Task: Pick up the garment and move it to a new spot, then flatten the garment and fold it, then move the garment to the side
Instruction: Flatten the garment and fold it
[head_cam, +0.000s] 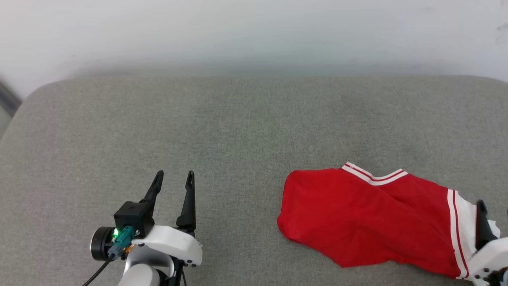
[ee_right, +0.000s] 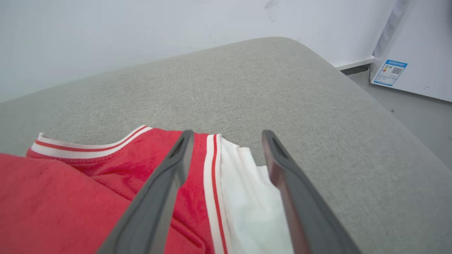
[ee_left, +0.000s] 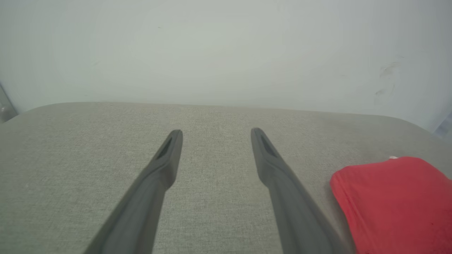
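We are viewing the garment lying lengthwise left-to-right on the grey cushion, its white sleeve sitting under the wide-spread right gripper, the left gripper, also spread, hanging well apart.

Garment lies on the counter, lower right of frame. Left gripper sits lower left, well apart.

A bare indoor test room, more lab than home. A wide worktop covered in grey fabric, with rounded corners, stands against a plain white wall that carries a few scuffs. Beside it, on a smooth grey floor, stands a white unit with a blue label bearing a QR code.
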Robot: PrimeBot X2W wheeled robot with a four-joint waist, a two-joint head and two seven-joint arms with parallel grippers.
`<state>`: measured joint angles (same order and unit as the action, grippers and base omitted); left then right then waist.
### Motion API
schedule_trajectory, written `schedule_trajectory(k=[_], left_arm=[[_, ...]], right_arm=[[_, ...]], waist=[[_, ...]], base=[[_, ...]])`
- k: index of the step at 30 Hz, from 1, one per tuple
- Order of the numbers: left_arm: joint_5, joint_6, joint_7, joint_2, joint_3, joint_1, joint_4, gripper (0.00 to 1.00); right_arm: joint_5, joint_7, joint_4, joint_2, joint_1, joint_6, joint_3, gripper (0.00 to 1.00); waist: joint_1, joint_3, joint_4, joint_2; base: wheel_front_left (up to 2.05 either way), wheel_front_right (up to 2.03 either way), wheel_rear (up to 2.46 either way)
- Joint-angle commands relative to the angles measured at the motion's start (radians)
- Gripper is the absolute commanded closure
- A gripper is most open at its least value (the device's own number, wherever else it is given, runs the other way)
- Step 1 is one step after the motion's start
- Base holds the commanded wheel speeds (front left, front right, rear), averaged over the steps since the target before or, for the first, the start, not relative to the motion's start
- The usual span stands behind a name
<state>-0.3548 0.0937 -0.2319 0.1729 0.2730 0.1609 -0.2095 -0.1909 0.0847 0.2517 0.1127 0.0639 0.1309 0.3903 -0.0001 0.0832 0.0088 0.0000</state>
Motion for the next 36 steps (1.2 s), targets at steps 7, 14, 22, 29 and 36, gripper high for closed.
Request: schedule_trajectory(k=[7, 14, 22, 29, 36], left_arm=[[-0.005, 0.013, 0.021, 0.019, 0.002, -0.043, 0.004, 0.00], [0.000, 0.032, 0.043, 0.032, 0.005, -0.072, 0.015, 0.00], [-0.006, 0.037, 0.071, 0.048, 0.012, -0.093, 0.019, 0.00], [-0.019, -0.030, 0.130, 0.014, 0.073, 0.036, 0.031, 0.00], [-0.026, -0.135, 0.360, -0.036, 0.199, 0.258, -0.041, 0.00]], right_arm=[[0.014, -0.169, -0.079, -0.012, -0.028, 0.000, -0.151, 0.00], [0.068, -0.161, -0.232, -0.045, -0.123, 0.000, -0.271, 0.00], [0.088, -0.095, -0.356, -0.059, -0.197, 0.000, -0.332, 0.00], [0.081, -0.058, -0.421, -0.063, -0.190, 0.000, -0.332, 0.00], [0.080, -0.053, -0.458, -0.064, -0.139, 0.000, -0.347, 0.00]], waist=[[0.0001, -0.061, 0.002, 0.0000], [0.0001, -0.093, -0.007, 0.0000], [0.0001, -0.102, -0.029, 0.0000], [0.0001, -0.064, -0.040, 0.0000], [0.0001, 0.019, -0.067, 0.0000]], base=[[0.00, 0.00, 0.00], [0.00, 0.00, 0.00], [0.00, 0.00, 0.00], [0.00, 0.00, 0.00], [0.00, 0.00, 0.00]])
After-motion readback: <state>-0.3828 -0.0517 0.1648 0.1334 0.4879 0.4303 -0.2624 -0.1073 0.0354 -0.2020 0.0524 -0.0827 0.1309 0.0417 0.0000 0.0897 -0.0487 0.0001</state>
